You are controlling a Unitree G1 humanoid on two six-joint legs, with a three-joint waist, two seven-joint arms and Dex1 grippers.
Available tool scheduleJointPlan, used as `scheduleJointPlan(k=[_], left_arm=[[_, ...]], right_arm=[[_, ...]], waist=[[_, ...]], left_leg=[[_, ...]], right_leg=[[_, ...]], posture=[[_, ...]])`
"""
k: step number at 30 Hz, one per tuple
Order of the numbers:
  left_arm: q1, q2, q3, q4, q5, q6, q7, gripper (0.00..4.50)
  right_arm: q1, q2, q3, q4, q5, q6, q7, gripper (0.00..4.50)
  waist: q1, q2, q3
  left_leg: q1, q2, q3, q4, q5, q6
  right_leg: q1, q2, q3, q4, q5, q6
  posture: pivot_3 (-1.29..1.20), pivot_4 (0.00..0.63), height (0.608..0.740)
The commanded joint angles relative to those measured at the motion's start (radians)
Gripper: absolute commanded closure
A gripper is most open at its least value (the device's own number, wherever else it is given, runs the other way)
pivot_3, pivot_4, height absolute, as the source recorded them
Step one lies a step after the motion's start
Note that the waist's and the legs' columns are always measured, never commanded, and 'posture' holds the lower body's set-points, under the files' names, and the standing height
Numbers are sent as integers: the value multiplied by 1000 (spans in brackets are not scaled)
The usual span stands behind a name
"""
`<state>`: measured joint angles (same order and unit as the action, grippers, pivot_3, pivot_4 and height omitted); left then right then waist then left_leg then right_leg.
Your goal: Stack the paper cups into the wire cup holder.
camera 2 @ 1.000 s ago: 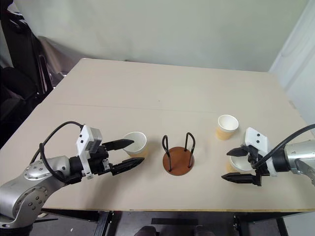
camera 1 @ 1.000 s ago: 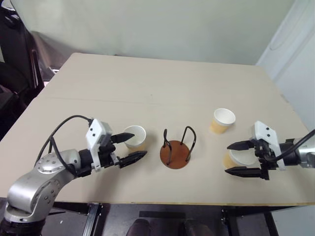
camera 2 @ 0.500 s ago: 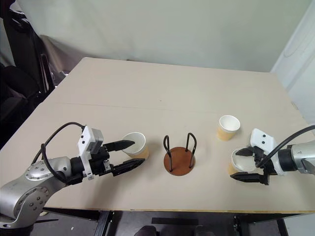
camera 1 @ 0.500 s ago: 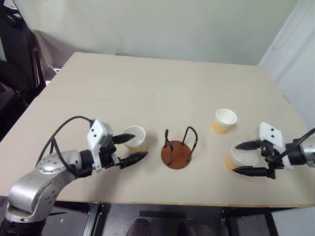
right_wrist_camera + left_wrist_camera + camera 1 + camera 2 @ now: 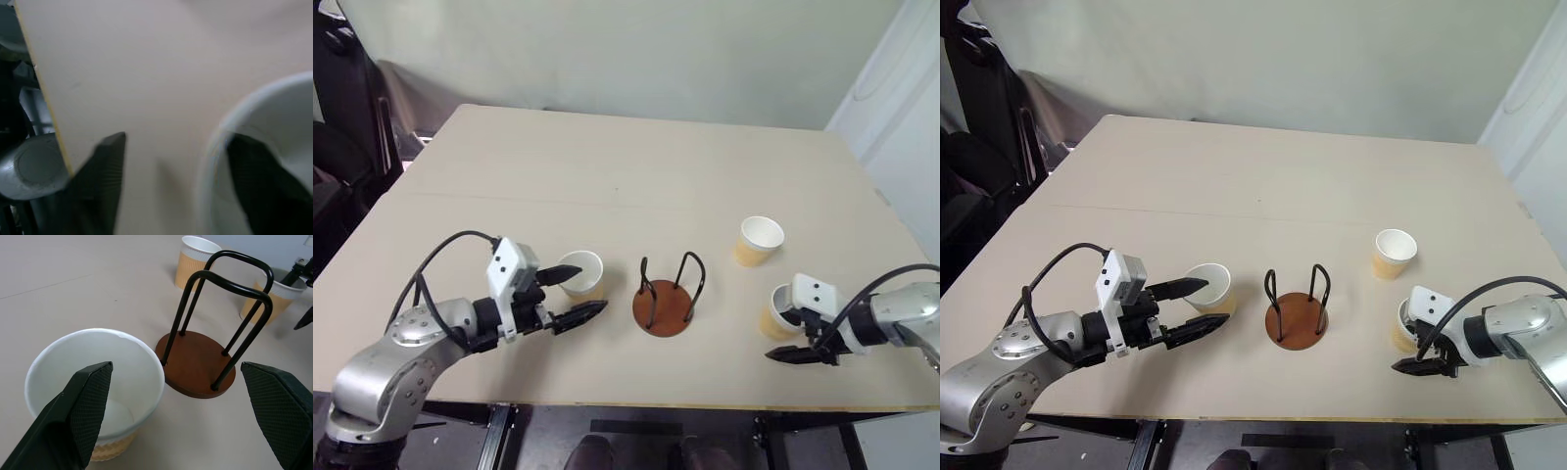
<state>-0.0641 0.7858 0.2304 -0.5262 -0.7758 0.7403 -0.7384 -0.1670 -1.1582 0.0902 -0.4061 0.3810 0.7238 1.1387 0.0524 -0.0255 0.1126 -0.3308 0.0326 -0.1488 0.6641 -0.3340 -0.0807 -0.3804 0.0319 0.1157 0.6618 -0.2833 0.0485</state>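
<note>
Three pale tan paper cups stand upright on the table. One cup [image 5: 582,274] is at the left, one [image 5: 759,240] farther back on the right, one [image 5: 773,318] near the front right. The wire cup holder [image 5: 663,305], a brown disc with two black loops, stands empty between them. My left gripper [image 5: 573,294] is open and level; one fingertip reaches over the left cup's rim, the other lies in front of the cup [image 5: 93,382]. My right gripper [image 5: 791,333] points down at the front right cup [image 5: 274,112], open, one finger inside it and one outside its wall.
The table's front edge [image 5: 656,401] runs just below both grippers. Dark equipment [image 5: 342,108] stands off the table's back left, and a white wall [image 5: 911,127] is on the right. Bare tabletop [image 5: 636,186] stretches behind the holder.
My right gripper has sunk and tipped down over the front right cup, and its jaws have narrowed around the cup's wall. The left arm has kept still.
</note>
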Motion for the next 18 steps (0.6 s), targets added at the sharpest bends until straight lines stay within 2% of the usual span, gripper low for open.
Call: scheduleJointPlan(k=[1,4,5,9,13,18], left_arm=[[-3,1,16,-21,2,-14,3,0],[2,-2,17,-22,3,-17,6,0],[2,-3,17,-21,4,-18,8,0],[4,-4,19,-18,7,-21,8,0],[9,-5,22,-21,8,-22,9,0],[11,-7,23,-25,11,-20,8,0]], right_arm=[[-14,-21,-19,18,-21,-32,17,3160],[-8,-46,-40,22,-17,-52,50,4331],[-7,-55,-49,22,-12,-59,63,4470],[-21,-86,-100,35,15,-85,111,4470],[-120,-65,-217,38,172,-49,178,4470],[-403,-10,-228,31,316,-1,176,4470]], waist=[[0,0,0],[0,0,0],[0,0,0],[0,0,0],[-2,0,0],[-10,1,1]], left_leg=[[0,0,0,0,0,0],[0,0,0,0,0,0],[0,0,0,0,0,0],[0,0,0,0,0,0],[0,0,1,0,0,0],[0,0,2,0,0,0]], right_leg=[[0,0,0,0,0,0],[0,0,0,0,0,0],[0,0,0,0,0,0],[0,0,0,0,0,0],[0,0,1,0,0,0],[-1,1,2,0,0,0]], posture=[[0,150,740],[0,150,740],[0,150,740],[0,150,740],[0,150,740],[0,150,740]])
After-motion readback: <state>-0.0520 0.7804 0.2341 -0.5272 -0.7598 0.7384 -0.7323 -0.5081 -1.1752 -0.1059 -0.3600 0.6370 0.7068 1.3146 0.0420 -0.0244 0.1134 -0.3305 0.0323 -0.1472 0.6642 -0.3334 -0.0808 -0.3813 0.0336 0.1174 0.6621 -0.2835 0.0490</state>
